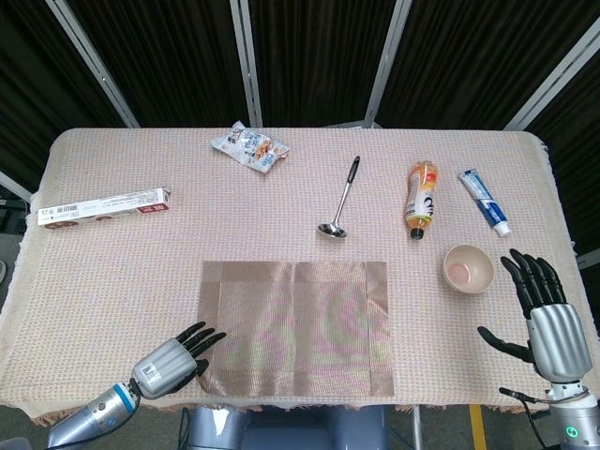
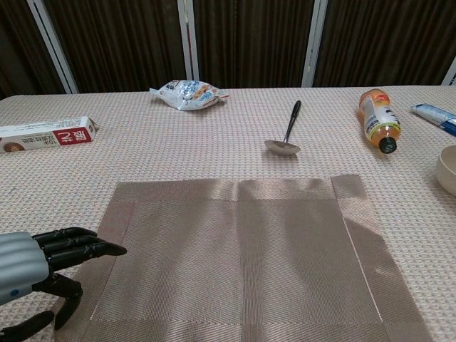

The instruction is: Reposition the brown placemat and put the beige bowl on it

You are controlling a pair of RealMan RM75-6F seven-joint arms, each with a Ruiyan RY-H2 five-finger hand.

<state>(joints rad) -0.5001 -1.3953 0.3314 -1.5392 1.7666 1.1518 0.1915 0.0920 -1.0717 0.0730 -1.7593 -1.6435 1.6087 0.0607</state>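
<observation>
Brown placemat point(image 1: 296, 326) flat on table, just right of empty, spread left hand point(image 1: 172, 361). Beige bowl point(image 1: 468, 269) off it, near open right hand point(image 1: 546, 314).

Your left hand point(image 2: 32, 267) hovers empty, fingers point(image 2: 85, 249) spread, their tips just over the brown placemat's point(image 2: 242, 256) near left edge. Far beyond them lie a ladle point(image 2: 285, 139) and bottle point(image 2: 377, 117).
</observation>
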